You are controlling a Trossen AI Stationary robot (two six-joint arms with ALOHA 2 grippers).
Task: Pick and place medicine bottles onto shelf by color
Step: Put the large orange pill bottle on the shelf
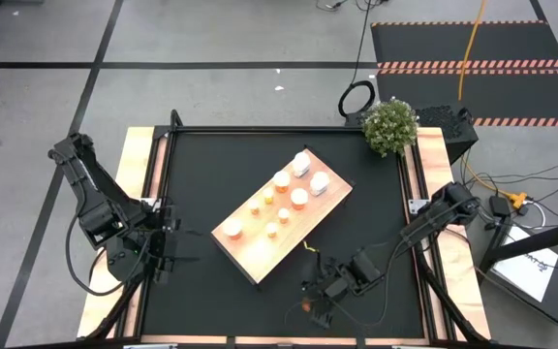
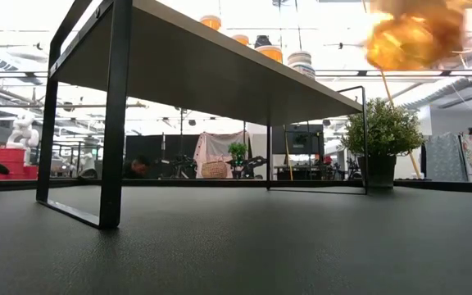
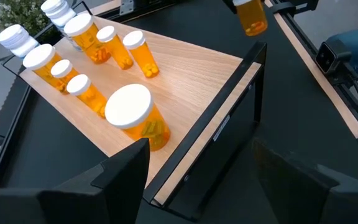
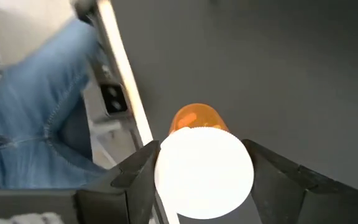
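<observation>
Orange plastic with a white cap sits between your right gripper (image 4: pixel 204 171) fingers: it is clamped on one medicine bottle (image 4: pixel 201 162), lifted off the black mat near the table's front edge, just off the shelf (image 1: pixel 250 252)'s near corner. Your hold is on the wide cap, so the smooth rim could twist or slip out if you swing fast. The shelf top already carries a crowd of bottles (image 3: pixel 98 81), orange ones in a loose row and white ones at the far end, so a low approach could clip the dark frame edge or topple a standing bottle. Your left gripper (image 3: pixel 201 171) waits with its fingers apart, empty, at the shelf's other near corner; keep the arms from crossing there.
</observation>
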